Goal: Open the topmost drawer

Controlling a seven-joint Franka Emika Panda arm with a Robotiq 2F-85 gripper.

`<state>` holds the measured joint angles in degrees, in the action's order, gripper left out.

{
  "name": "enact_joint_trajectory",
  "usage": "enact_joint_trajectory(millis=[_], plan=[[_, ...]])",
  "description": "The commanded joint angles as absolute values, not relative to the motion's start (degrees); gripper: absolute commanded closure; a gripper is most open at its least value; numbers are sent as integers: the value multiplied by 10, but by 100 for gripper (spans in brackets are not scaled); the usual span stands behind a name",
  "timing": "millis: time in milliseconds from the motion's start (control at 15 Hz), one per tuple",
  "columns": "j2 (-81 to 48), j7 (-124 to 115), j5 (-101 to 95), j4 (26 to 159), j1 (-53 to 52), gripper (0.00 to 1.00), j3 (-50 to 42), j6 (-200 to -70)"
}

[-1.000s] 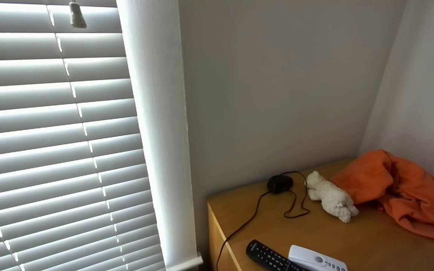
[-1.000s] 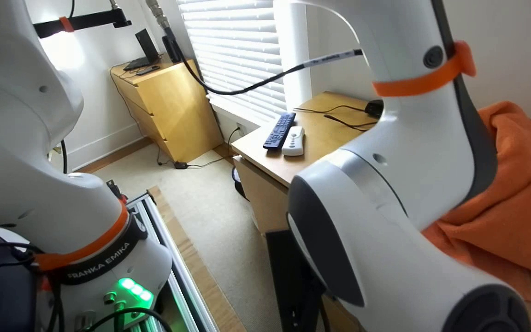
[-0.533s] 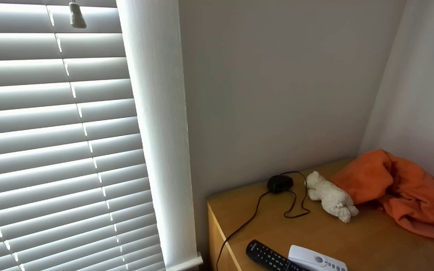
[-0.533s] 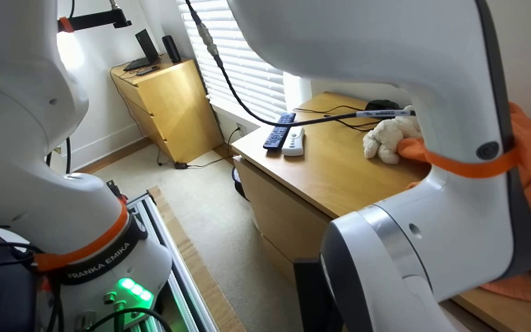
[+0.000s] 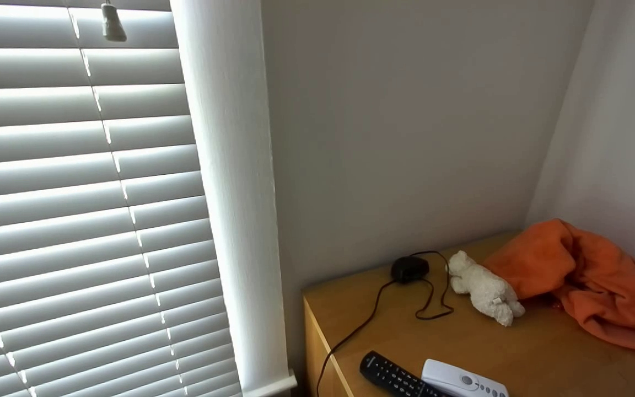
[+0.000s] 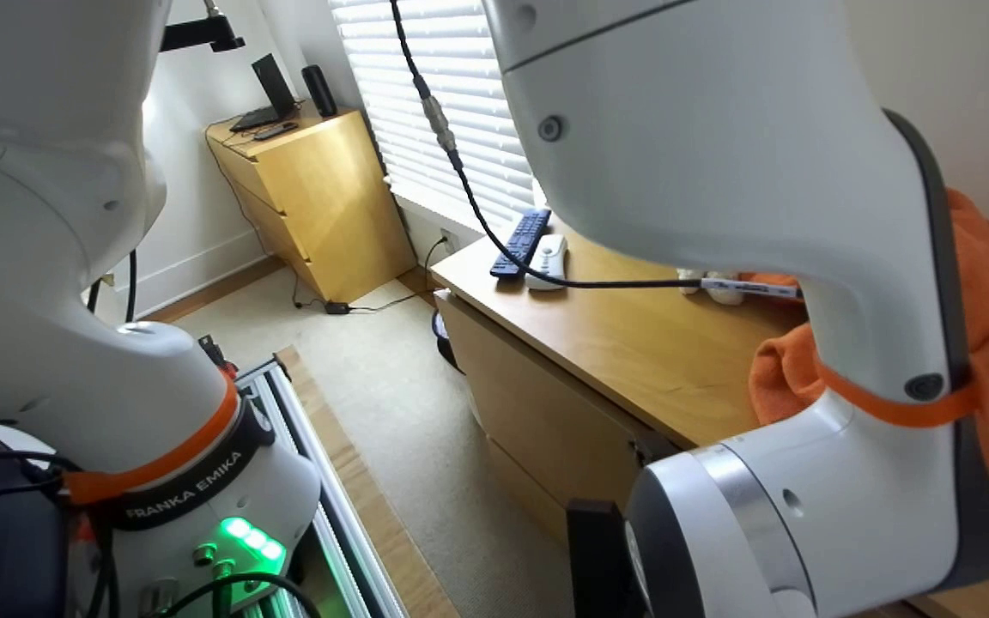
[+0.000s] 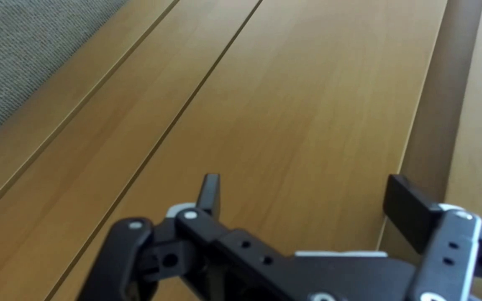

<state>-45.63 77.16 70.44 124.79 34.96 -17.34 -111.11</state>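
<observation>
The topmost drawer has a plain light-wood front, seen in an exterior view (image 6: 537,390) and filling the middle of the wrist view (image 7: 308,104). It looks closed. A shaded recess (image 7: 446,96) runs along its upper edge, under the dresser's top. In the wrist view my gripper (image 7: 303,186) is open and empty, its fingers wide apart. One finger overlaps the drawer's upper edge and recess; the other is over the drawer front. Contact cannot be told. In an exterior view a dark gripper part (image 6: 653,446) shows by that edge; the arm hides the rest.
On the dresser top (image 5: 521,355) lie a black remote (image 5: 389,375), a white remote (image 5: 463,379), a black adapter with cord (image 5: 410,269), a white stuffed toy (image 5: 485,288) and an orange cloth (image 5: 587,275). A lower drawer (image 7: 98,138) is below. Another dresser (image 6: 323,197) stands farther back.
In an exterior view the arm has moved down and to the right, uncovering more of the drawer front. A dark gripper part now shows by its upper edge. The objects on top have not moved.
</observation>
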Motion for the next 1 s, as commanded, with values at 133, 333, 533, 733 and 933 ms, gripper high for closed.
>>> enact_joint_trajectory(millis=[133,333,533,733,933], plan=[[-476,768,707,1230,352,0,-180,-1083],[-478,768,707,1228,353,0,-180,-1082],[-484,758,706,1224,361,0,-174,-1058],[-491,731,696,1212,369,0,-178,-1008],[-506,703,697,1195,375,0,-186,-974]])
